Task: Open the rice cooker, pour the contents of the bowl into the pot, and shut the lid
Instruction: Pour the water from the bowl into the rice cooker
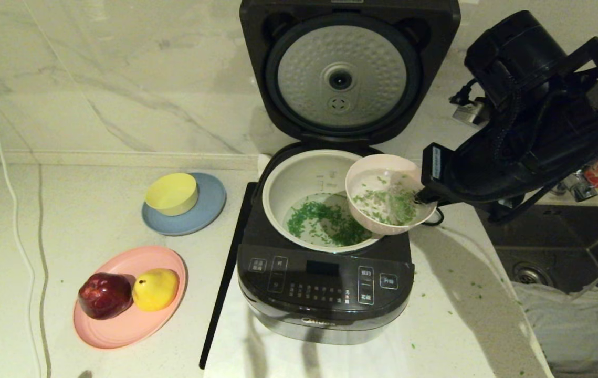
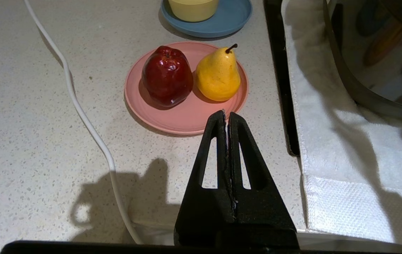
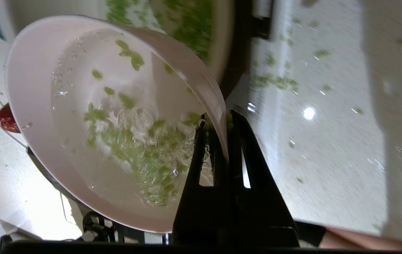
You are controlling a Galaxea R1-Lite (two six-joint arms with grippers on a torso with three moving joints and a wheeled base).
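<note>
The dark rice cooker stands open, its lid upright with the dimpled silver disc facing me. Green chopped bits lie in water in the off-white pot. My right gripper is shut on the rim of the pale pink bowl, held tilted over the pot's right edge. Wet green bits still cling inside the bowl, whose rim sits between the right gripper's fingers. My left gripper is shut on nothing, hovering over the counter near the flat pink plate.
A yellow bowl sits on a blue plate. The pink plate holds a red apple and a yellow pear. A white cable runs along the left. The sink lies right, and green bits are scattered on the counter.
</note>
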